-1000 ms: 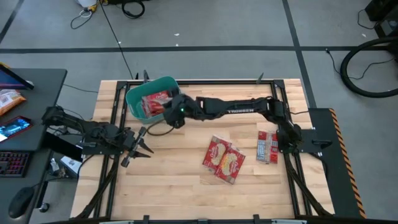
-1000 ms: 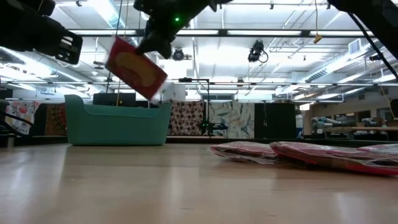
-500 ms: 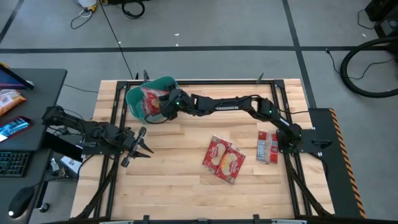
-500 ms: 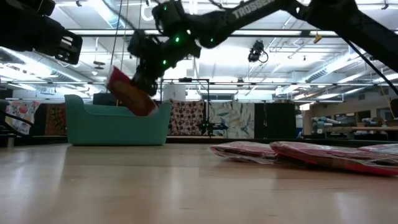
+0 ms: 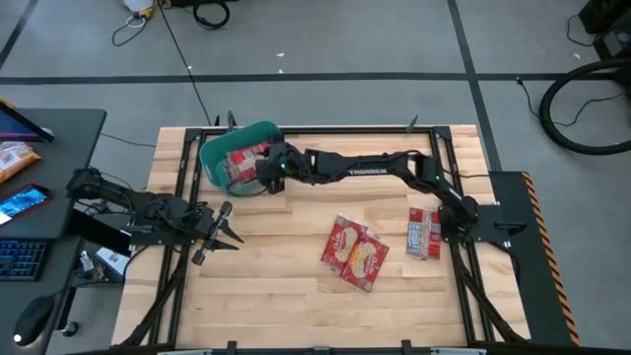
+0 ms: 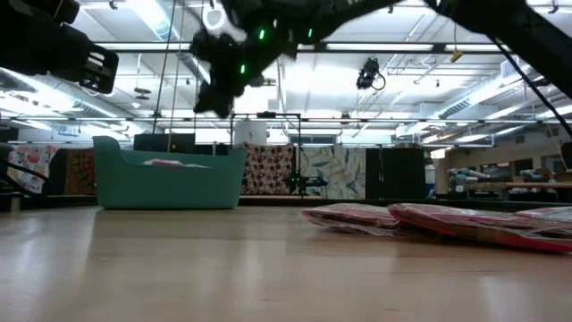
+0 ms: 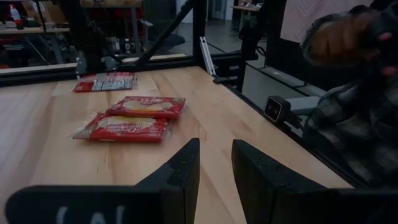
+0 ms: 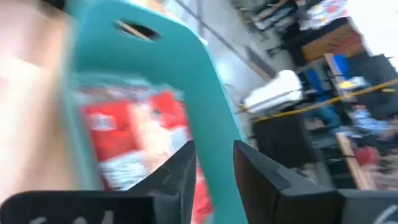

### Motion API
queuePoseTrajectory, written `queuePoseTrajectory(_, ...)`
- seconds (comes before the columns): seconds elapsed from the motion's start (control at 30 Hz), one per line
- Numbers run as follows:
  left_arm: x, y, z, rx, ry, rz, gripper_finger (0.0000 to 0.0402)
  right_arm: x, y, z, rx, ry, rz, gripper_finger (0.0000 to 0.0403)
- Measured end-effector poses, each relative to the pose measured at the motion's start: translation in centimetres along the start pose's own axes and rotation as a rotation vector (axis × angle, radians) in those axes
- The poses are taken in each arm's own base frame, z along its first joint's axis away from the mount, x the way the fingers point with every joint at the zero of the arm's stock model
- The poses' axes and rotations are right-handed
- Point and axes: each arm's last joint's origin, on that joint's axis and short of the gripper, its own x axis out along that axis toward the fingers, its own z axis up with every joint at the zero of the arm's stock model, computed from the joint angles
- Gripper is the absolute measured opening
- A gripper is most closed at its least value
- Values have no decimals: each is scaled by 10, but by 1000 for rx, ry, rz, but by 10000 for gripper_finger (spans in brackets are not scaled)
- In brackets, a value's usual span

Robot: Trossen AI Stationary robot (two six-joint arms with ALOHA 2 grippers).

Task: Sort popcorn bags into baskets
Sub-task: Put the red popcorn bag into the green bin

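Observation:
The teal basket (image 5: 212,153) stands at the table's far left, with red popcorn bags (image 5: 242,160) lying inside it. My right gripper (image 5: 262,170) hovers open above the basket's right end (image 6: 214,94), nothing between its fingers (image 8: 213,149). Just under them the right wrist view shows the basket's wall (image 8: 186,68) and the bags (image 8: 134,140). Two more popcorn bags (image 5: 353,251) lie overlapping mid-table, and another (image 5: 424,232) lies by the right edge. My left gripper (image 5: 225,229) waits open near the left edge (image 7: 215,149).
A black metal frame (image 5: 296,129) borders the table. Left of the table stands a dark desk with a keyboard and an orange packet (image 5: 15,158). A person in a plaid sleeve (image 7: 354,106) sits beyond the table's near edge. Bare wood lies between the basket and the loose bags.
My right gripper has carried a red popcorn bag toward the table's left and down, over the basket, and has let it go. The bag, held tilted above the rim before, now lies inside the basket. The gripper stands a little lower, clear of the rim.

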Motion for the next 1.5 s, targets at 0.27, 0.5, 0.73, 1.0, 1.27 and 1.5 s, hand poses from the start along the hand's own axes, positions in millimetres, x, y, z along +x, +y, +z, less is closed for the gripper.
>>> queuePoseTrajectory(0.27, 0, 0, 0, -1, 3, 0, 98, -61, 16, 23, 87, 108, 289, 119)
queuePoseTrajectory(0.5, 0, 4, 0, 31, -1, 154, 98, -97, 53, 11, 122, 401, 591, 119)
queuePoseTrajectory(0.73, -2, 11, 2, 169, 12, 402, 98, -127, 78, 8, 234, 647, 722, 119)
queuePoseTrajectory(1.0, -4, 14, 11, 321, -31, 508, 98, -144, 109, -3, 339, 841, 849, 121)
queuePoseTrajectory(1.27, -5, 13, 18, 464, -68, 530, 98, -172, 141, -15, 302, 1083, 809, 144)
queuePoseTrajectory(1.5, -6, 13, 24, 520, -107, 549, 98, -190, 174, -10, 354, 1081, 772, 158)
